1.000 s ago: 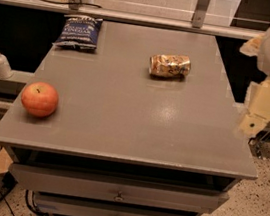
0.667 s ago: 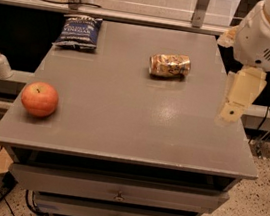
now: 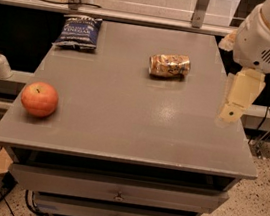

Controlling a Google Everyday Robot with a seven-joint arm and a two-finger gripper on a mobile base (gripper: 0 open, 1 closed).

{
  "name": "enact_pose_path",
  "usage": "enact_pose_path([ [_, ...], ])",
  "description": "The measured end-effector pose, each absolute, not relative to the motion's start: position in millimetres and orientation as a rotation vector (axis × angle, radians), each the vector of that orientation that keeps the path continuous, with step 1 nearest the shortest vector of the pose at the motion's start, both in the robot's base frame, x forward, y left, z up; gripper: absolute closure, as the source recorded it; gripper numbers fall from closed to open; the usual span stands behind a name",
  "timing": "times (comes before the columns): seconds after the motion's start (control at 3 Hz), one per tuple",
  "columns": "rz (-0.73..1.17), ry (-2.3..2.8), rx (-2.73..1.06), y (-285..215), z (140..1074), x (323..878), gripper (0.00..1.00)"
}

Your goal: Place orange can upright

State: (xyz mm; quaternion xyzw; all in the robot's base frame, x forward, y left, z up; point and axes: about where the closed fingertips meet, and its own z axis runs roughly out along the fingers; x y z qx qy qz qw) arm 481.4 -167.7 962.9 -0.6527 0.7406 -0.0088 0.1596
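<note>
Claw (image 3: 237, 97) hangs over surface (image 3: 122, 128) edge, empty, opening cannot tell; orange can (image 3: 169, 65) lies sideways well apart, further in: a glancing touch could roll it.

Sideways orange can (image 3: 169, 65), jaws at right

My gripper (image 3: 238, 97) hangs at the table's (image 3: 121, 133) right edge; only bare tabletop lies between it and the orange can (image 3: 169, 65) to its left.
</note>
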Motion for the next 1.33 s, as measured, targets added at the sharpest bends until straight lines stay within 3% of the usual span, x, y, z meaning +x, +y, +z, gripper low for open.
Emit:
enact_pose_path([
  [0.67,0.034,2.058,-1.915,-139.8,937.3,536.0,0.00],
  [1.0,0.067,1.977,-1.972,-114.1,923.9,595.3,0.00],
  [1.33,0.065,1.971,-1.965,-112.6,924.3,598.4,0.00],
])
